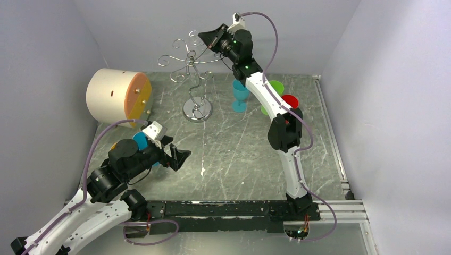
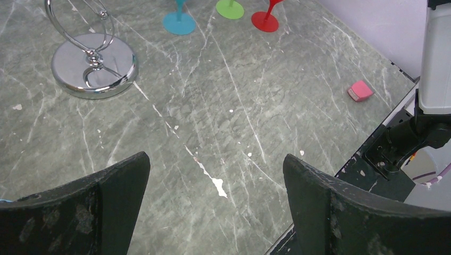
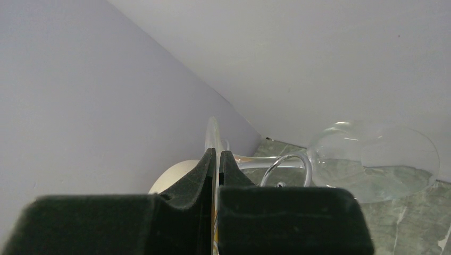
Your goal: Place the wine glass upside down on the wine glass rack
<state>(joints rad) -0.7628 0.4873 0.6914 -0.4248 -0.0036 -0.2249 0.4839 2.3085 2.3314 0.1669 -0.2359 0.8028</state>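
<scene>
Your right claw point(image 3: 217, 159) pinches the thin foot of the clear wine glass point(image 3: 372, 164) up at the top loops of the wine glass rack point(image 1: 192, 74), left claw point(image 1: 178, 155) wide and empty; judge it light, slick, brittle: grip foot or stem, gently.

Two arms, white links and black joint housings: left arm point(image 1: 95, 215), right arm point(image 1: 260, 87). Green LEDs point(image 1: 247, 67) lit, mauve cables point(image 1: 277, 38) alongside. Left gripper point(image 2: 215, 162): black fingers point(image 2: 340, 212), scuffed.
</scene>
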